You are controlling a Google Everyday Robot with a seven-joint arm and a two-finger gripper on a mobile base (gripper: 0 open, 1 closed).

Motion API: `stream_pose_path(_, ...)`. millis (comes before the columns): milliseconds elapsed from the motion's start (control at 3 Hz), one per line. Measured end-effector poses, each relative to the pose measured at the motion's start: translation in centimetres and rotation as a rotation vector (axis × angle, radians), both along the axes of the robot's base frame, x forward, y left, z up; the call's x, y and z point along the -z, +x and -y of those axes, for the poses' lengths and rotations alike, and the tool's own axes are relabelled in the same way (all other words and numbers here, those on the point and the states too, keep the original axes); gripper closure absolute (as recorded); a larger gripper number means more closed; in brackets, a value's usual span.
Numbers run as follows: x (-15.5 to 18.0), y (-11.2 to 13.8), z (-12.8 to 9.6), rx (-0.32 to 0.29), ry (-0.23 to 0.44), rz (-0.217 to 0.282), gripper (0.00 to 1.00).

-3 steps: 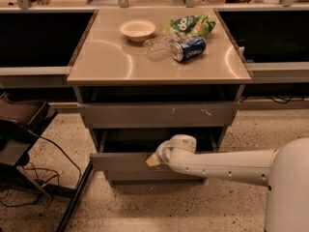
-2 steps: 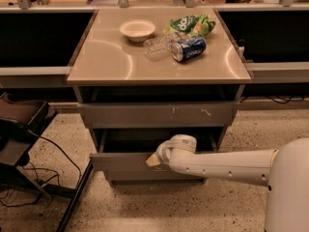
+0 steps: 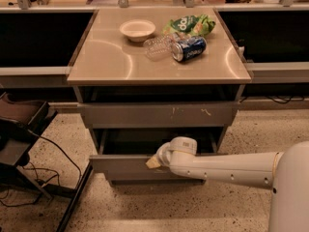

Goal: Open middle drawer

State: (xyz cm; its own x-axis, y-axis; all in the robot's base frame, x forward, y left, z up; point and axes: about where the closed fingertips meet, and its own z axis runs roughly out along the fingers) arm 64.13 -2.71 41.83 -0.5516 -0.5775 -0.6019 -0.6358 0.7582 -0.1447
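Below the scratched drawer front (image 3: 159, 115), your middle drawer (image 3: 120, 167) stands partly pulled out. The gripper (image 3: 154, 161) sits at its top edge; you cannot tell its grip. The tan countertop (image 3: 106, 62) carries a bowl (image 3: 137, 29), soda can (image 3: 189, 49) and green chip bag (image 3: 190, 24). Speckled floor (image 3: 251, 134) surrounds.

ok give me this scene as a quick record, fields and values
middle drawer: pulled partly out, dark interior showing behind its plain front
gripper: at the top edge of that front, near its middle
arm: reaches in from the right
scratched front: directly above the open drawer
countertop: holds a bowl, a clear plastic container, a blue can on its side, a green bag
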Motion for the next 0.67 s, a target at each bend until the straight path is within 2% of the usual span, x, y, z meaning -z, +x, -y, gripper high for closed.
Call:
stream_pose_path(333,0.36,-1.09,0.0,0.001,0.002,0.01,1.0)
stream_pose_path(667,-0.07,-1.09,0.0,0.001,0.003,0.01,1.0)
